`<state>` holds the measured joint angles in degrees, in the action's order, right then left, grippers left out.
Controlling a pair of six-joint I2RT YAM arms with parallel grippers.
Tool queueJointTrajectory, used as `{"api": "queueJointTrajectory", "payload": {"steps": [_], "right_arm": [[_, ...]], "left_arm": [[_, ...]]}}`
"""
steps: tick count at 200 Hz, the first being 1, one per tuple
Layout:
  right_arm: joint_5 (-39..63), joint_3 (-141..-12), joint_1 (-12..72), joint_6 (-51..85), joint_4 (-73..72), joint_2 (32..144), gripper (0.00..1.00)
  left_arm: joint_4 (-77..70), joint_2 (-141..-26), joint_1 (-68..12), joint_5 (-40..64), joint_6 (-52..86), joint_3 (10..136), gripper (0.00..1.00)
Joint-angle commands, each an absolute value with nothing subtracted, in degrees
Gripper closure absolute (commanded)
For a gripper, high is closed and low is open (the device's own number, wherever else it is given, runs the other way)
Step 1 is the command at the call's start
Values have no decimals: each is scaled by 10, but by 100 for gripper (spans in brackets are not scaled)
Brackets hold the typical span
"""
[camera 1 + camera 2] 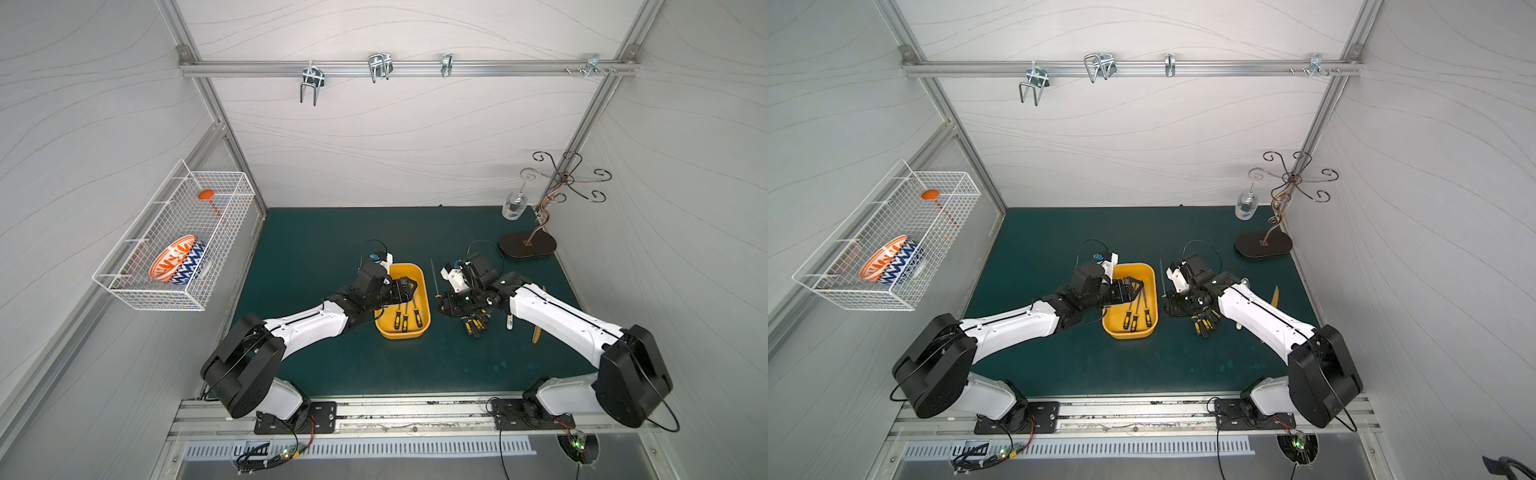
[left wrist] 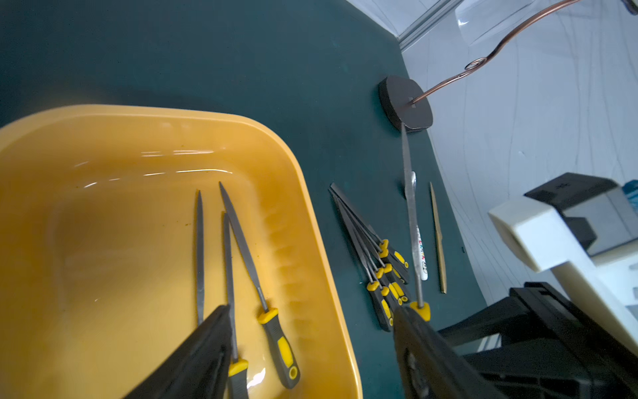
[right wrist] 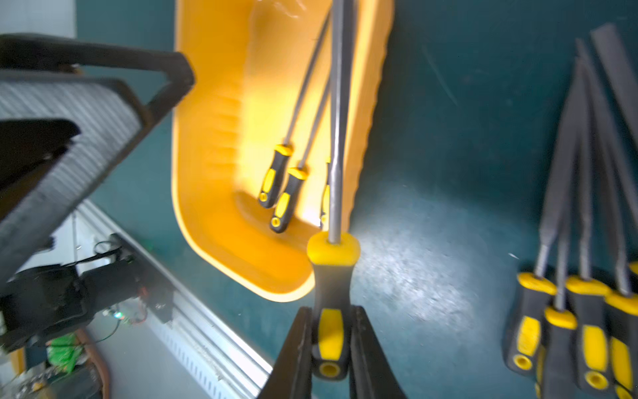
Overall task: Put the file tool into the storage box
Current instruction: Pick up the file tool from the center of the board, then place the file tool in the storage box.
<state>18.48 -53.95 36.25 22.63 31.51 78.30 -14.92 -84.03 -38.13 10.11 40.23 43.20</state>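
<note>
- Nearest, the yellow storage box (image 1: 405,334) is seen on the dark green mat (image 1: 324,249), about midway between the two arms. It is a shallow plastic tub, smooth and shiny, with round corners and a rolled rim.
- Three files (image 2: 278,331) are laid flat inside it, side by side. Their blades are thin grey metal with pointed ends, and their handles are chunky, black and yellow.
- Near the box, on the mat, a pile of more files (image 1: 476,325) is found, with blades bunched together at the tips and handles fanned out.
- A flat tan stick (image 1: 537,328) and a small white piece (image 1: 510,322) are laid close to the pile.
- The left gripper (image 2: 312,309) is held above the box with its black jaws spread wide, and nothing is caught between them.
- The right gripper (image 3: 329,333) is squeezed tight on the rubbery handle of one file tool (image 3: 336,172). This one is kept outside the box, between the box and the pile. It seems to be lifted off the mat, but the picture is blurry there.
- Farther back, a curly wire stand (image 1: 528,248) on a dark oval base and a clear glass jar (image 1: 513,205) are placed in the right corner.
- On the left wall, a white wire basket (image 1: 166,297) is hung, and a round patterned bowl (image 1: 176,264) is kept in it.
- Farthest away, shiny metal hooks (image 1: 379,66) are hung on a rail.
</note>
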Motion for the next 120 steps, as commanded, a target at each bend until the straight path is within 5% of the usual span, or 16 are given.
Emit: {"api": "queueJointTrajectory", "payload": {"steps": [1,79,120], "right_arm": [[261,-554,369,206,288,787,91],[288,-593,399,202,286,812,90],[283,-594,400,201,288,812,89]], "left_arm": [[-202,-842,-380,133,416,464,23],[-234,-869,-381,153,437,468,28],[-233,-875,-380,151,436,457,100]]}}
